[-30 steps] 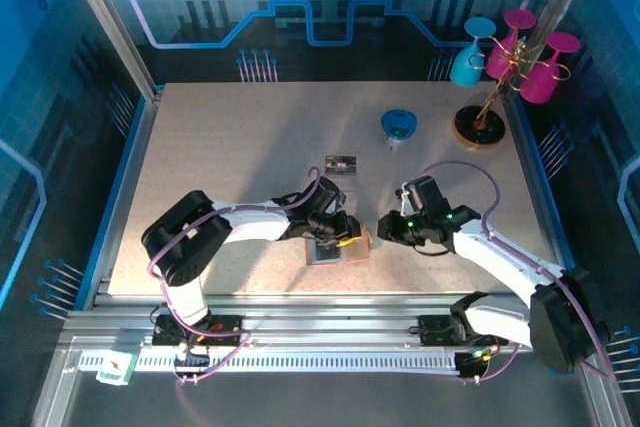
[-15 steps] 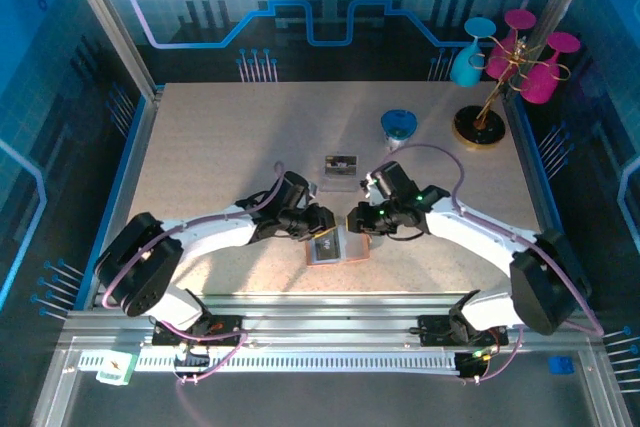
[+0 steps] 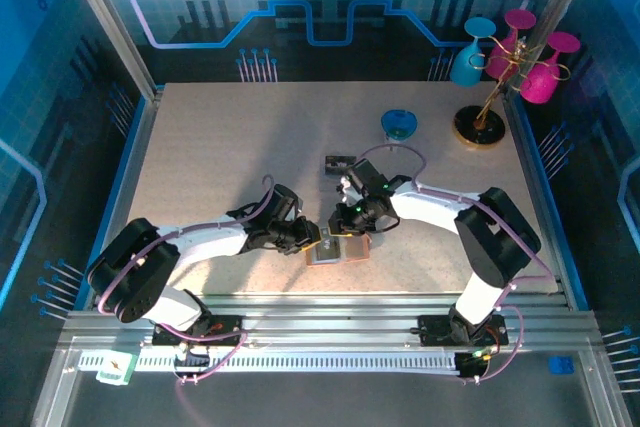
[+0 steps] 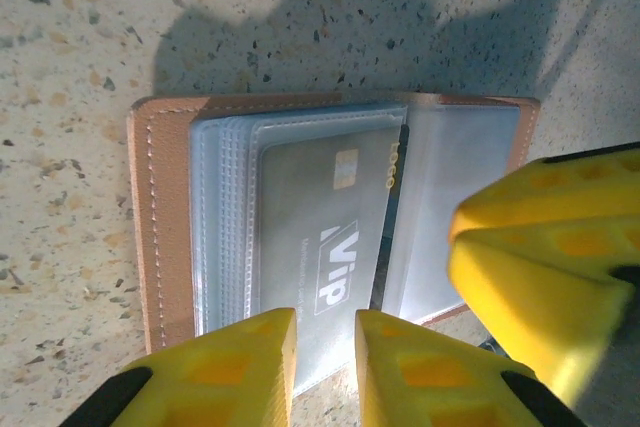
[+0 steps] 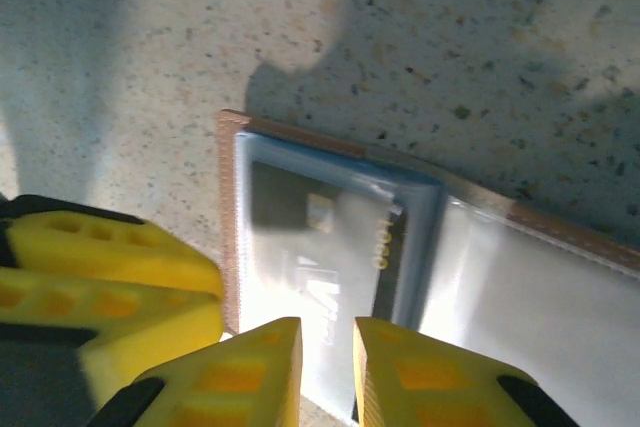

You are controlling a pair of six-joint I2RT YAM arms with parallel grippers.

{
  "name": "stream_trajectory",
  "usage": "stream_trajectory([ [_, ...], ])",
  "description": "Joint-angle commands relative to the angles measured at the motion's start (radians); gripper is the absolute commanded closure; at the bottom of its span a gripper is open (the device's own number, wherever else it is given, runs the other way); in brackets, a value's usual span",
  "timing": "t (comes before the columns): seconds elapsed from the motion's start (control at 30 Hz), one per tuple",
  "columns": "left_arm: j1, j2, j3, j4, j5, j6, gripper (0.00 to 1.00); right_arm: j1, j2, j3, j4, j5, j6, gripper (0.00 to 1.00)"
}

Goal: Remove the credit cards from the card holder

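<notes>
The card holder [image 3: 346, 250] lies opened flat on the table [image 3: 220, 147], in the lower middle of the top view, with its long axis running left to right across the frame. Both grippers meet over it. The left gripper [image 3: 316, 238] comes in from the left and the right gripper [image 3: 345, 223] from the upper right.

In the left wrist view the card holder [image 4: 160, 227] spans the frame sideways. Its tan rim is on the left and its clear sleeves face up. A grey card [image 4: 320, 227] marked "Vip" sits in the left-hand sleeve. Its long axis runs top to bottom, crosswise to the holder and leaning a little. The left gripper [image 4: 325, 372] sits at the holder's lower edge. Its yellow fingers [image 4: 240, 367] are drawn close, with a narrow slit between them. I cannot tell whether they pinch the sleeve.

In the right wrist view the card holder [image 5: 232, 207] slants from upper left to lower right, and the grey card [image 5: 320, 247] stands upright in its left sleeve. The right gripper [image 5: 327, 372] sits at the bottom edge, its fingers also nearly together. Whether it has a grip I cannot tell.

A dark card [image 3: 334, 161] lies flat on the table just above the arms, and a blue cup [image 3: 398, 125] stands further up and to the right.
</notes>
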Motion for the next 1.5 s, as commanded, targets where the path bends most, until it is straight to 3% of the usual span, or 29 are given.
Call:
stream_trajectory([
  [0.0, 0.007, -0.003, -0.002, 0.017, -0.006, -0.002, 0.77, -0.031, 0.015, -0.03, 0.005, -0.005, -0.029, 0.8],
  [0.4, -0.001, 0.056, 0.055, 0.022, 0.021, 0.013, 0.78, -0.037, -0.042, -0.235, 0.198, -0.047, 0.115, 0.82],
  [0.8, -0.019, 0.086, 0.072, 0.008, -0.011, 0.028, 0.84, -0.029, -0.153, -0.239, 0.211, -0.045, 0.151, 0.82],
  [1.13, -0.02, 0.117, 0.072, 0.037, -0.001, 0.016, 0.87, -0.027, -0.061, -0.274, 0.401, -0.208, 0.23, 0.76],
  [1.47, -0.02, 0.123, 0.062, 0.022, -0.015, 0.016, 0.88, -0.028, -0.009, -0.287, 0.412, -0.207, 0.231, 0.75],
])
